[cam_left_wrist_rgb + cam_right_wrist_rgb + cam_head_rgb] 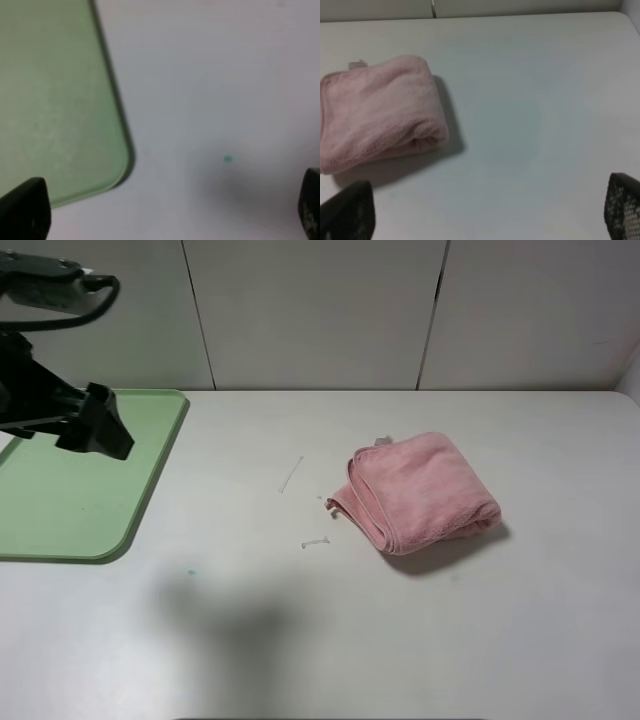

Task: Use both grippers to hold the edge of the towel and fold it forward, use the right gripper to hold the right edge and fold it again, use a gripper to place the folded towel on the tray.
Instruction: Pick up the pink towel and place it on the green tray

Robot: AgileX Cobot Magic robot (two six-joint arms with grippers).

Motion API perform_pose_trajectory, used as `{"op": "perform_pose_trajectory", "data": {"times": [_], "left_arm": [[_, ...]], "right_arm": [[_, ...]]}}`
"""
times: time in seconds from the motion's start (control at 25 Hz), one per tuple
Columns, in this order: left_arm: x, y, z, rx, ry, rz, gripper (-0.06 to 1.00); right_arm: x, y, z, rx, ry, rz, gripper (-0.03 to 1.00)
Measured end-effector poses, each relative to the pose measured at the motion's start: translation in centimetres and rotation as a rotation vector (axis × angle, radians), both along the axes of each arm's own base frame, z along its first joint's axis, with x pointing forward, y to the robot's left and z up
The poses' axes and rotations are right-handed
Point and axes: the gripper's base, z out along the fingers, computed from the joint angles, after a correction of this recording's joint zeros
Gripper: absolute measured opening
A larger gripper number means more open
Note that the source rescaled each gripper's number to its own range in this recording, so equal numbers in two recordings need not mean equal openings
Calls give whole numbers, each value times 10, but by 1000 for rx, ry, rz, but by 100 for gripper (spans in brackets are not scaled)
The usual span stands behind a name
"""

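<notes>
The folded pink towel (420, 492) lay on the white table (300, 630), well apart from the green tray (70, 510), while the left tool (165, 215) hung spread and empty over the tray's corner and the right tool (485, 210), also spread and empty, was well away from the towel.

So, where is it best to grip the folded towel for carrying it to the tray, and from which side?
Probably the stacked hems on the side of the towel that faces the tray. Come from above there, one finger slipping under, so all loose layers are pinched together. Holding the rounded fold at the opposite side would likely let them hang open.
</notes>
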Motion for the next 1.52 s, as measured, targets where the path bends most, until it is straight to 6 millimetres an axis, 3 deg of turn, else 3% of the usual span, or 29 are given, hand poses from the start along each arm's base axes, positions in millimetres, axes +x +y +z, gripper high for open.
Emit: {"op": "perform_pose_trajectory", "data": {"times": [0.44, 1.0, 1.36, 1.52], "left_arm": [[27, -73, -50, -79, 30, -115, 100], [67, -174, -71, -98, 29, -262, 100], [94, -216, -78, -105, -4, -320, 100], [94, -233, -88, -99, 20, -334, 100]], "right_arm": [[0, 0, 0, 0, 0, 0, 100], [0, 0, 0, 0, 0, 0, 100], [0, 0, 0, 0, 0, 0, 100], [0, 0, 0, 0, 0, 0, 100]]}}
